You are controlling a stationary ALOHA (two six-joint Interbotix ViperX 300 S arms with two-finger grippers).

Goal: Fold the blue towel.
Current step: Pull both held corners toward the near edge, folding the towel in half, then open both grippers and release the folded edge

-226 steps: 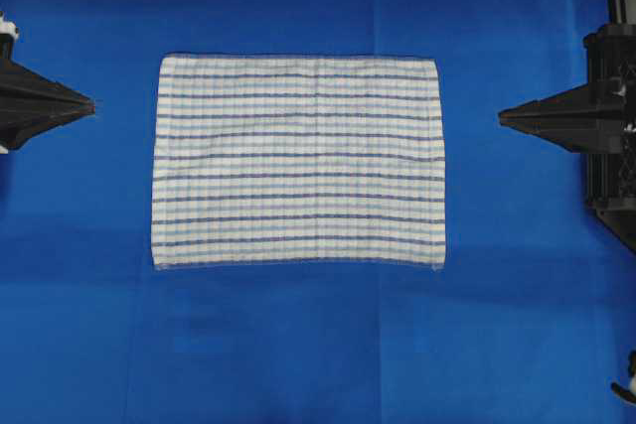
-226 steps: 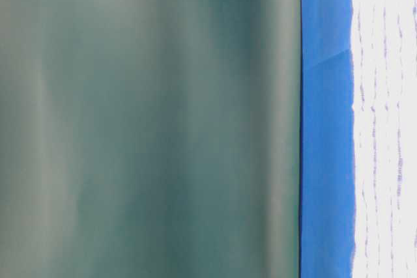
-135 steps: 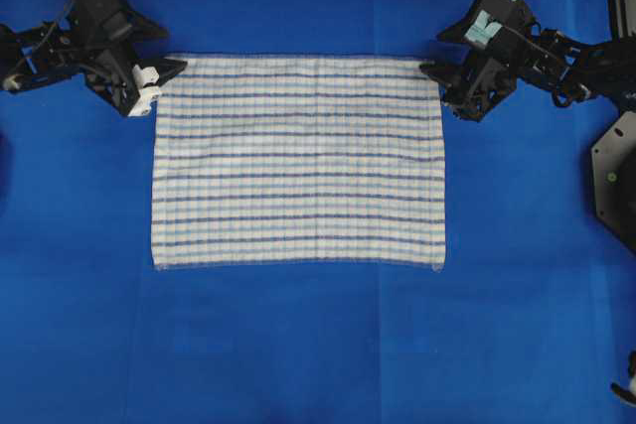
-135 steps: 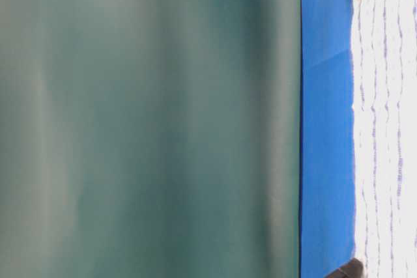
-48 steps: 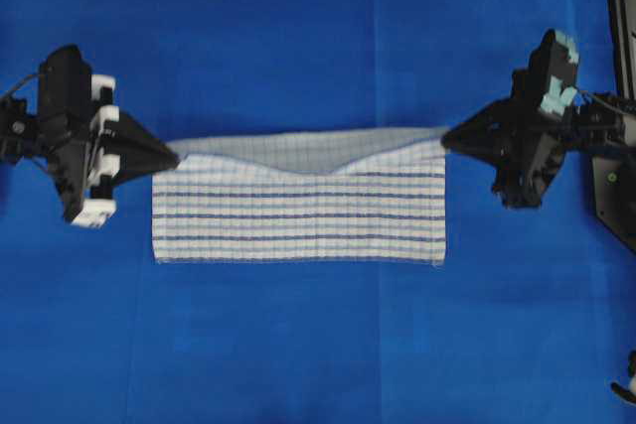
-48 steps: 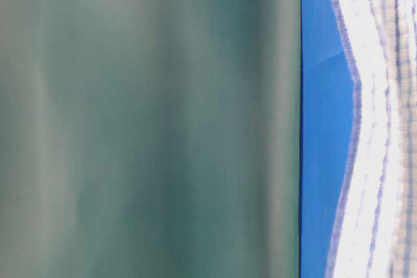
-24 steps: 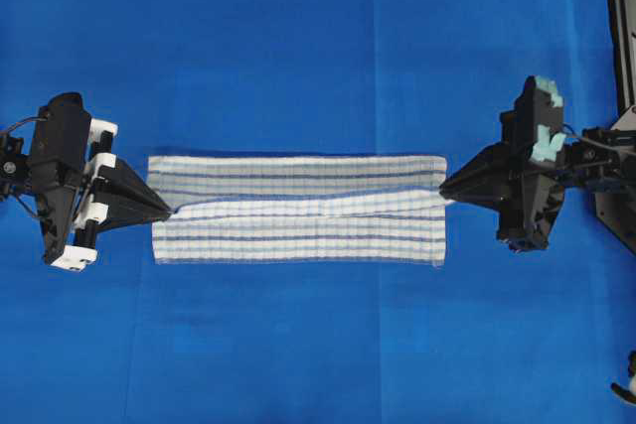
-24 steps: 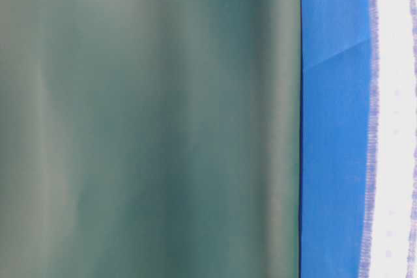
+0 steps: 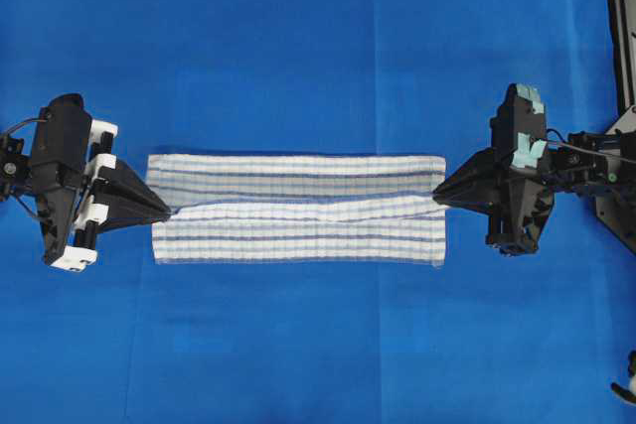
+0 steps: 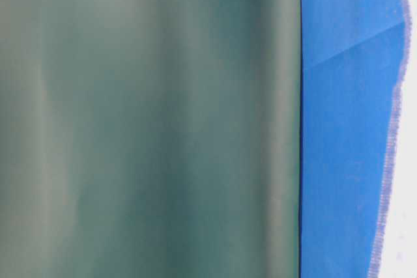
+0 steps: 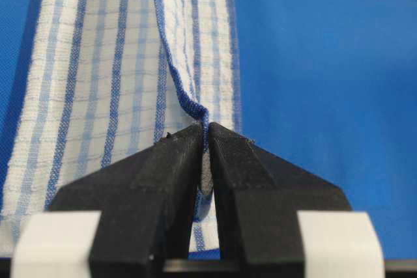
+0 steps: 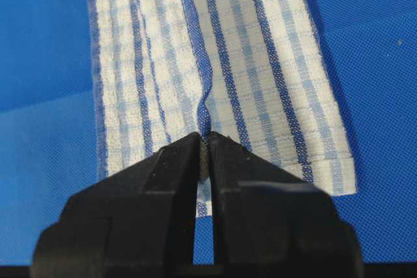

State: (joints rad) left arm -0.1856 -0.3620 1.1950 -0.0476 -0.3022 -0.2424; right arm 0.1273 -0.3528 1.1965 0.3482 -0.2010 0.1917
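The blue towel [image 9: 298,235], white with thin blue stripes, lies as a long band doubled over on itself across the middle of the overhead view. My left gripper [image 9: 169,213] is shut on the towel's raised blue hem [image 11: 195,105] at its left end. My right gripper [image 9: 437,196] is shut on the pinched edge [image 12: 204,112] at the right end. In both wrist views cloth sits between the closed black fingertips, with more towel [image 11: 98,83] lying flat beyond them. At table level only the towel's fringed edge [image 10: 407,193] shows, at the far right.
A solid-blue covering [image 9: 318,345] spans the whole table, with a crease [image 10: 339,53] in it. A black frame [image 9: 621,37] stands at the right edge. A blurred grey-green surface [image 10: 150,122] fills most of the table-level view.
Earlier both grippers carried the far edge toward the near edge, doubling the towel over. In the last half second the right gripper shifted slightly inward; the left stayed put.
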